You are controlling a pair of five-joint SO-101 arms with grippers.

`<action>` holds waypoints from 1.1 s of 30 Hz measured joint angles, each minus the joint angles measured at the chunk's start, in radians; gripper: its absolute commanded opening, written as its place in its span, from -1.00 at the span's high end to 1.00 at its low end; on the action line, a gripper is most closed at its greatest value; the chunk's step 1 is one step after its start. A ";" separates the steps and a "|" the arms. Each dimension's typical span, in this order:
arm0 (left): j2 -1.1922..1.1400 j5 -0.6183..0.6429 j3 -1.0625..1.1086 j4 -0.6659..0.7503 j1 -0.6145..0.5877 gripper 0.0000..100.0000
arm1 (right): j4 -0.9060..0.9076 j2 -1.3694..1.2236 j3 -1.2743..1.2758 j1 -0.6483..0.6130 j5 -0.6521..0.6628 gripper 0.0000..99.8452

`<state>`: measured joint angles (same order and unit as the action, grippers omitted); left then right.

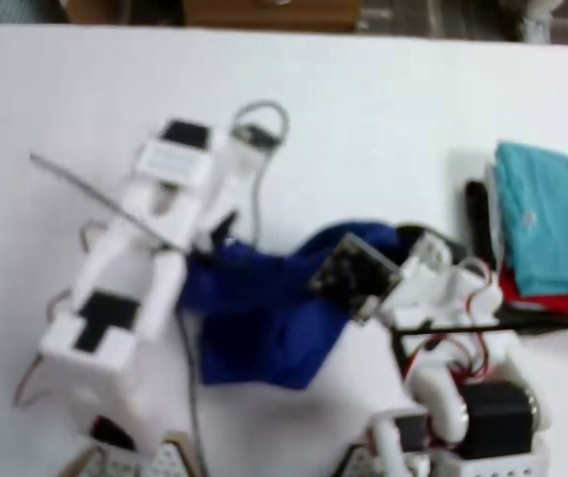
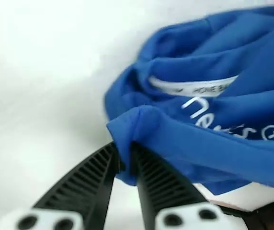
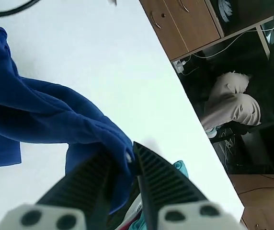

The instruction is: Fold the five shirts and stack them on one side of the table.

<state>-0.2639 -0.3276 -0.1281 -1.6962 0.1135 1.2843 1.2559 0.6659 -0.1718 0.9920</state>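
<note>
A blue shirt (image 1: 264, 308) hangs bunched between the two arms over the middle of the white table (image 1: 363, 109). My left gripper (image 2: 126, 163) is shut on a fold of the blue shirt (image 2: 213, 120) near its collar. In the high view the left gripper (image 1: 203, 253) sits at the shirt's left edge. My right gripper (image 3: 127, 160) is shut on another edge of the blue shirt (image 3: 55, 120), lifted off the table. The right gripper (image 1: 336, 260) is at the shirt's upper right. A stack of folded shirts, teal (image 1: 552, 214) on top of red (image 1: 552, 303), lies at the right edge.
A dark folded layer (image 1: 477, 214) shows at the left side of the stack. Cables (image 1: 259, 124) loop above the left arm. Wooden drawers (image 3: 185, 19) and a floor with clutter lie beyond the table's far edge.
</note>
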 measured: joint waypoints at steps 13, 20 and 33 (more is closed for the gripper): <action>0.029 -0.018 -0.068 -0.002 -0.221 0.96 | -0.048 0.000 0.000 -0.002 0.000 0.96; 0.029 0.028 -0.295 -0.023 -0.230 0.96 | -0.376 -0.034 0.044 -0.011 -0.064 0.96; 0.149 0.051 -0.718 -0.072 -0.270 0.96 | -0.763 -0.489 -0.282 -0.058 -0.083 0.96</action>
<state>-0.1151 -0.2770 -0.8462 -1.7683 -0.1565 0.5217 0.7664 0.3836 -0.2302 0.9091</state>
